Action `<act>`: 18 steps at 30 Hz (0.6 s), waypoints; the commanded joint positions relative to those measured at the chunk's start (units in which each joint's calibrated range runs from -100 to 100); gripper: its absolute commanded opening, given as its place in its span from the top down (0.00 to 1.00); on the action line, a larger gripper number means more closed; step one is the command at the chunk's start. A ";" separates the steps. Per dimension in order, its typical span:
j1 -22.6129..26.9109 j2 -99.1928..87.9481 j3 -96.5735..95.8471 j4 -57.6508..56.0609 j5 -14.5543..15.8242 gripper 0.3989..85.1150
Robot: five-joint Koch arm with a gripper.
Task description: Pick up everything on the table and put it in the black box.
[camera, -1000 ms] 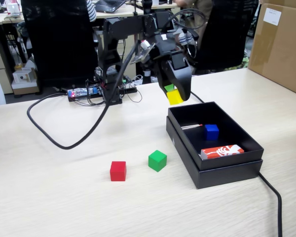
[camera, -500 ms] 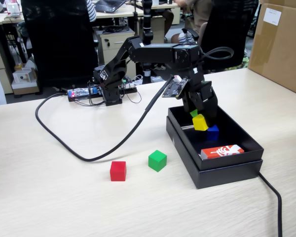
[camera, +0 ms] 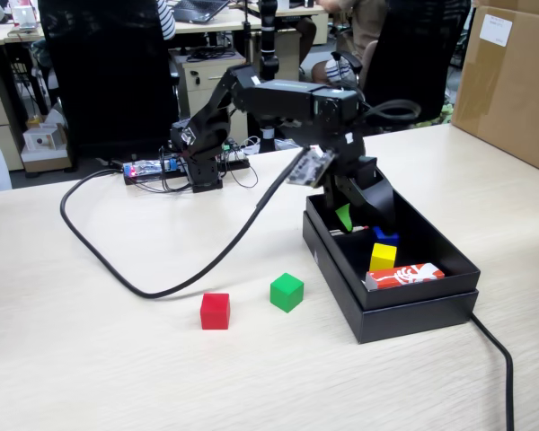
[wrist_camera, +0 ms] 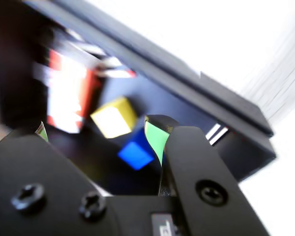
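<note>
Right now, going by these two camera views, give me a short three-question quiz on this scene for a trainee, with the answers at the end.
1. How many cubes lie on the table outside the black box?
2. True or false: the fingers are clamped on a cube.
3. Which colour of cube sits next to the red-and-white packet inside the box? A) red B) yellow C) green

Key
1. Two: the red cube and the green cube.
2. False: they stand open and empty over the box, with the blue cube loose below.
3. B: the yellow cube.
</note>
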State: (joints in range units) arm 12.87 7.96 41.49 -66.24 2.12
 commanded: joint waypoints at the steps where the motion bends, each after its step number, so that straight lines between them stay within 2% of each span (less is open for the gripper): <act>1: -1.95 -15.36 0.13 -0.07 -1.90 0.51; 9: -9.08 -27.18 -11.12 -0.07 -4.20 0.45; 18: -10.65 -19.03 -16.10 -0.07 -3.57 0.44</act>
State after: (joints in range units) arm 2.61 -12.62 23.60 -66.24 -1.34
